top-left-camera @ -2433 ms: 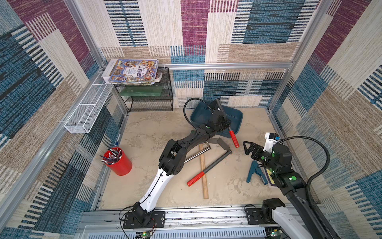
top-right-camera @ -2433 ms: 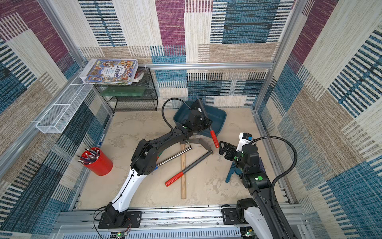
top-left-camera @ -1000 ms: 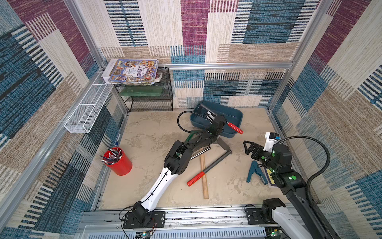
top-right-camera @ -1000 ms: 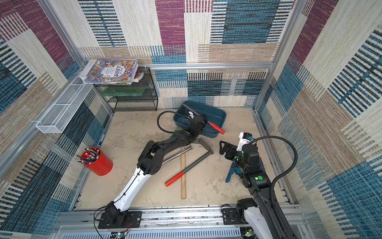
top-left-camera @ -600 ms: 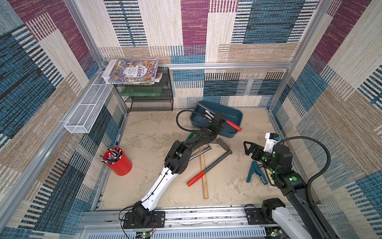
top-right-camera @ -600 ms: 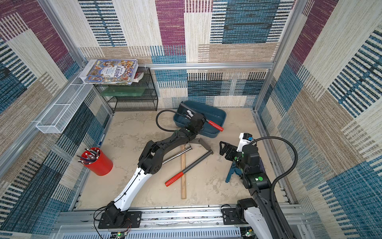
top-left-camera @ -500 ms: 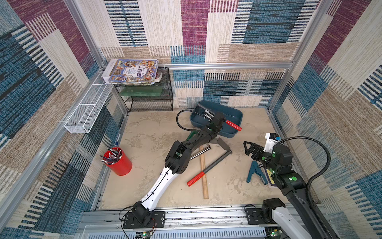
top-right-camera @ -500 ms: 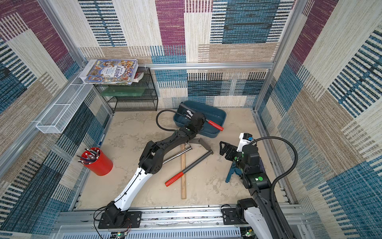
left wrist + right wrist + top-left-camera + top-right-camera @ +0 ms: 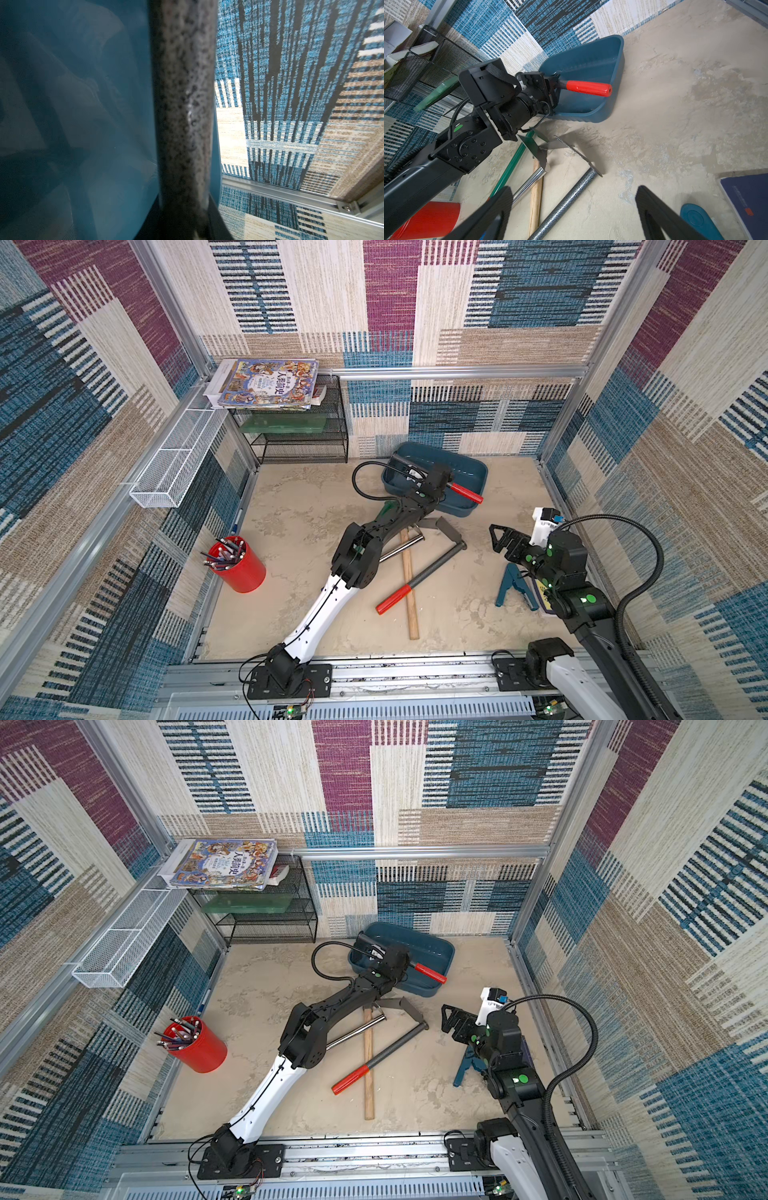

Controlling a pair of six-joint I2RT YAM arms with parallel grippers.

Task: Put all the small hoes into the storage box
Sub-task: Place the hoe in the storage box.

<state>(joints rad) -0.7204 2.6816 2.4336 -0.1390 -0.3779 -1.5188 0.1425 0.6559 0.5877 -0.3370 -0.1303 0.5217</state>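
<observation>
**Both top views:** the left gripper [image 9: 441, 482] [image 9: 400, 962] reaches to about 1 o'clock of the floor's centre and hangs over the storage box [image 9: 461, 510] [image 9: 419, 990], jaws closed tight on the small hoe [image 9: 466, 493] [image 9: 430, 973]; the hoe's red grip juts from the gripper toward 4 o'clock, crossing the box's near rim; the hoe's head is hidden behind the wrist, and whether it touches the box cannot be told.

**Right wrist view:** the same grasp seen from the side; the left gripper [image 9: 553, 86] pinches the speckled shaft just behind the red grip of the small hoe [image 9: 588, 88], which projects across the open storage box [image 9: 581, 118]; this view best shows a green-handled tool [image 9: 510, 166] under the left arm and a dark blue book [image 9: 747, 199].

**Left wrist view:** only the shaft of the small hoe [image 9: 182, 104], close and blurred, against the teal inside of the storage box [image 9: 83, 104].

**Right gripper** [image 9: 498, 538] [image 9: 446, 1019] [image 9: 573, 188]: hovers at 3 o'clock, jaws wide apart, holding nothing.

**Floor:** a second red-gripped tool [image 9: 419, 576] and a wooden-handled tool [image 9: 409, 597] lie crossed near the centre; a red pencil cup [image 9: 241, 570] stands at 8 o'clock; only the top views show the white mesh basket [image 9: 174, 464] at 10 o'clock.
</observation>
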